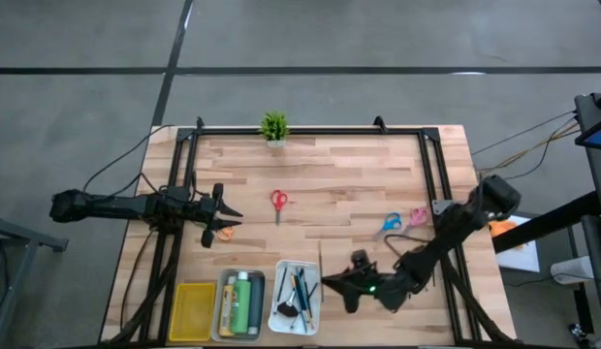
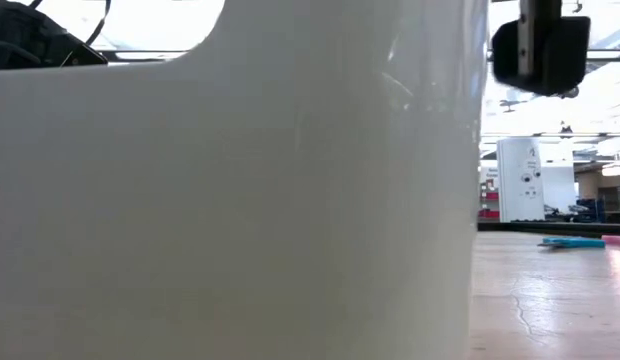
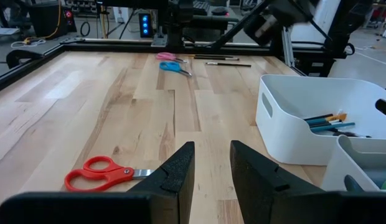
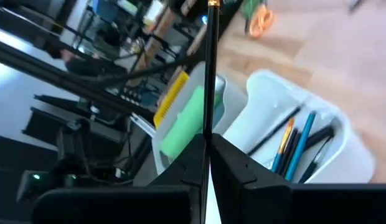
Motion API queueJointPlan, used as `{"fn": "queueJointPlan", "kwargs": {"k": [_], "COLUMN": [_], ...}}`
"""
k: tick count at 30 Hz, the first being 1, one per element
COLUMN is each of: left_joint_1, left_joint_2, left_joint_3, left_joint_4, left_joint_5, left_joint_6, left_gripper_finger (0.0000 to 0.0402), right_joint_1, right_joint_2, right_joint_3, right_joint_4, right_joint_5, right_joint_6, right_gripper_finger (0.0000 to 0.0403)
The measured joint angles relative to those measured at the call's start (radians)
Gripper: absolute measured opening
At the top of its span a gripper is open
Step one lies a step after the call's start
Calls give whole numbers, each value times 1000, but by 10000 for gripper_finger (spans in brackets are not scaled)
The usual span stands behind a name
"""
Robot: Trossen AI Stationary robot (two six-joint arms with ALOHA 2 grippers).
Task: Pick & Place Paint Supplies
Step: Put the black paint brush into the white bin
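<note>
My right gripper (image 1: pixel 327 283) hovers beside the white tray (image 1: pixel 281 291) at the near edge, shut on a thin dark brush (image 1: pixel 320 257). That tray holds several brushes and pencils (image 4: pixel 292 146). The grey tray (image 1: pixel 226 291) next to it holds a green bottle, a yellow one and a dark one. Red scissors (image 1: pixel 278 202) lie flat mid-table, and blue scissors (image 1: pixel 388 225) and pink scissors (image 1: pixel 418 217) lie to the right. Orange scissors (image 1: pixel 223 233) lie by my left gripper (image 1: pixel 221 215), which waits open at the left edge. Two more brushes (image 3: pixel 225 62) lie far off in the left wrist view. My right gripper pinches the brush between its two fingers near its middle (image 4: pixel 209 127). The fingers come from the table's right and lie across the brush. The shaft (image 4: pixel 210 62) sticks out on both sides of the fingertips, toward the far and near edges, clear of the table and trays.
A yellow tray (image 1: pixel 192 310) stands left of the grey one. A small potted plant (image 1: pixel 273 126) stands at the far edge. A black frame (image 1: pixel 310 131) runs round the table. In the low view the white tray's wall (image 2: pixel 240 200) fills most of the picture.
</note>
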Motion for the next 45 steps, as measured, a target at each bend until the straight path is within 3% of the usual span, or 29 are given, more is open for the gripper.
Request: {"fn": "queueJointPlan", "kwargs": {"k": [8,21,31,38,45], "left_joint_1": [0,0,0,0,0], "left_joint_2": [0,0,0,0,0], "left_joint_3": [0,0,0,0,0], "left_joint_4": [0,0,0,0,0], "left_joint_5": [0,0,0,0,0], "left_joint_6": [0,0,0,0,0], "left_gripper_finger": [104,104,104,104,104], "right_joint_1": [-51,-97,-141,-159,-164], "right_joint_2": [189,308,307,307,307], "right_joint_3": [184,494,505,499,499], "right_joint_4": [-125,-692,-734,-742,-728], "right_joint_5": [-178,-402,-548,-553,-555], "right_joint_6": [160,290,300,292,261], "right_gripper_finger": [12,13,13,16,80]}}
